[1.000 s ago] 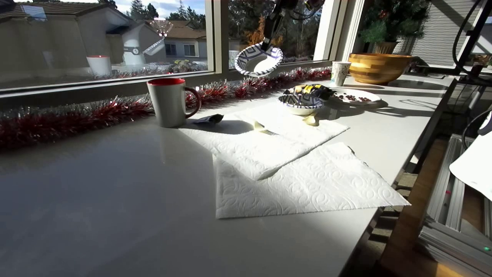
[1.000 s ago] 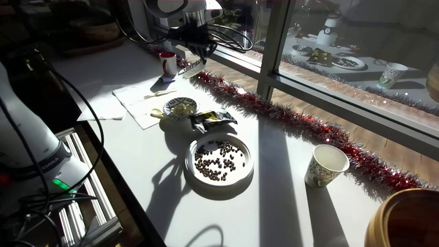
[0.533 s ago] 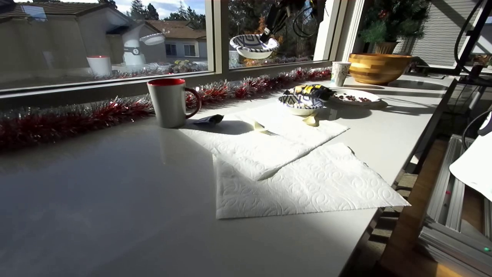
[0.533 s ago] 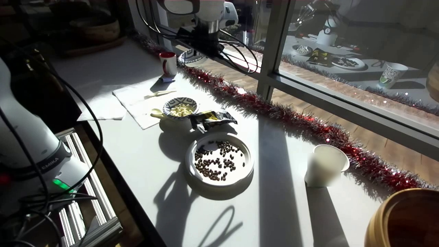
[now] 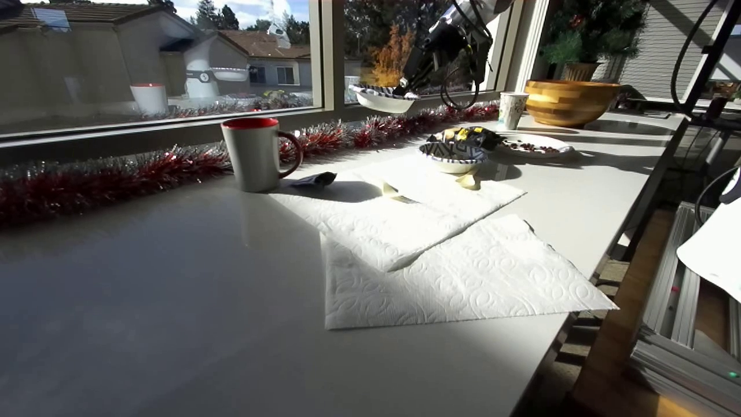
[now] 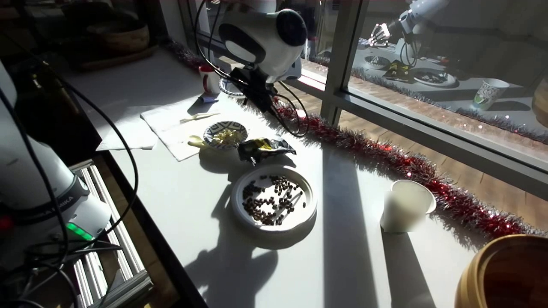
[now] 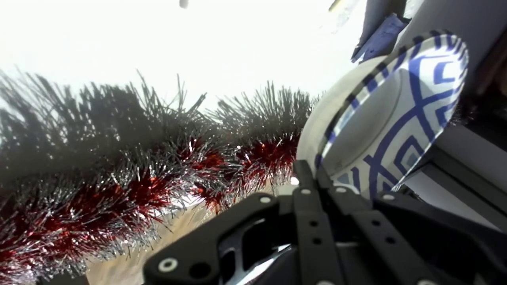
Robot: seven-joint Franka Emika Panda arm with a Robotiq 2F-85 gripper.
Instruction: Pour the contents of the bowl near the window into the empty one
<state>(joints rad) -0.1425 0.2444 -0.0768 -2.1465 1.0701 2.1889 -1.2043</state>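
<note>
That white table [image 5: 173,324] carries tinsel [image 5: 376,132] below the gripper [image 5: 399,91], a mug [image 5: 253,156] and paper towels [image 5: 451,278] near it, a plate [image 6: 311,201], paper cup [image 5: 512,111] and wooden bowl [image 5: 573,103] farther off.

In an exterior view, pale-yellow bits [image 6: 227,137] lie in a round grey-blue patterned bowl [image 6: 227,125], left of centre, with a crumpled black-and-yellow foil packet [image 6: 267,148] to its right. Upper middle in both exterior views, a shallow whitish patterned bowl [image 5: 385,105] hangs in the black gripper [image 7: 313,170], probably over red-and-silver tinsel [image 5: 373,133].

The bowl near the window [image 7: 384,114] is white with blue lattice, the bits [image 6: 227,137] pale yellow, the fingers [image 7: 309,209] black.
</note>
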